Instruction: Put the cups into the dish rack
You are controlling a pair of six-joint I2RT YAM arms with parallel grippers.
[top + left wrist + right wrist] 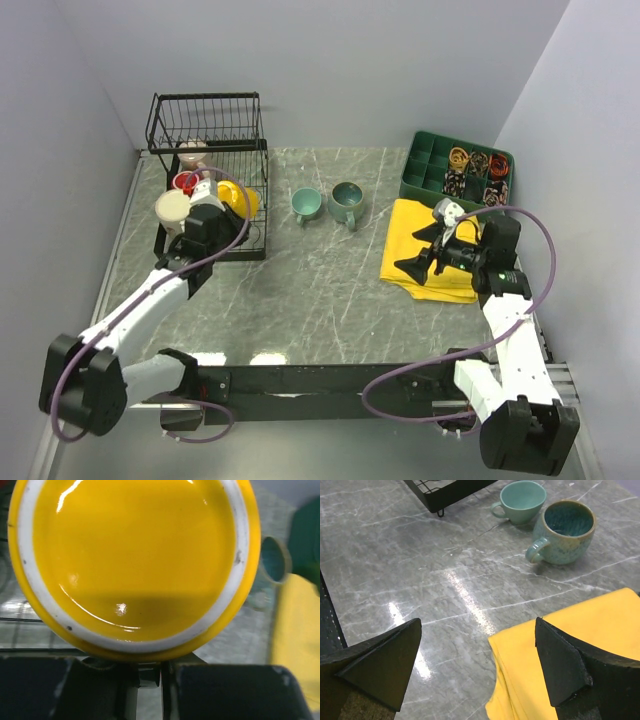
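Lower right, the right tool (pixel 478 630) hangs wide open over a yellow cloth (pixel 580 630). Mid-worktop (pixel 420 555), 2 teal mugs (pixel 567 530) stand upright side by side. They look rigid, glazed, slippery and chippable, so pinch a rim wall or handle. Upper left, the narrow left tool (pixel 161 680) apparently grips the yellow mug (pixel 135 555) over the dish rack (pixel 205 120).

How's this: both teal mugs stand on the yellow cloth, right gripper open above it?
No. The right wrist view shows both teal mugs on the marble table, beside the yellow cloth, not on it. The right gripper is open above the cloth.
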